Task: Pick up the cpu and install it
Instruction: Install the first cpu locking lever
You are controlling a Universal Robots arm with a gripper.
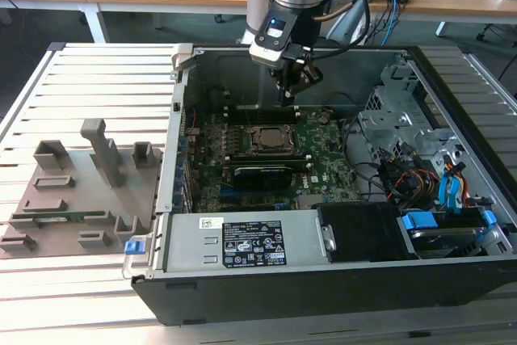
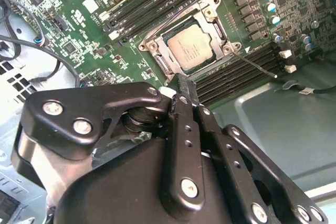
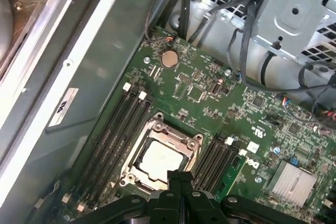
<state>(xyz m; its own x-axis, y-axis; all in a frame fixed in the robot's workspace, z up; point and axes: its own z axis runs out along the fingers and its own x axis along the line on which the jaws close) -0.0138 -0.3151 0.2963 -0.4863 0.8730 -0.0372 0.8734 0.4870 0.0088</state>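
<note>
The cpu [image 1: 266,140] lies flat in the socket frame on the green motherboard [image 1: 323,169] inside the open computer case. Its dull silvery top shows in both wrist views [image 2: 190,46] [image 3: 159,160]. My gripper [image 1: 288,93] hangs above the board, a little behind the socket toward the case's rear wall. In both wrist views its black fingertips [image 2: 181,84] [image 3: 180,176] are pressed together with nothing between them, and they stay clear of the cpu.
Dark memory slots [image 3: 119,129] flank the socket. A long black card [image 1: 262,174] lies in front of it. A metal drive cage [image 1: 404,115] and cable bundles [image 1: 404,175] fill the exterior view's right. A grey fixture plate [image 1: 81,199] sits outside the case on the left.
</note>
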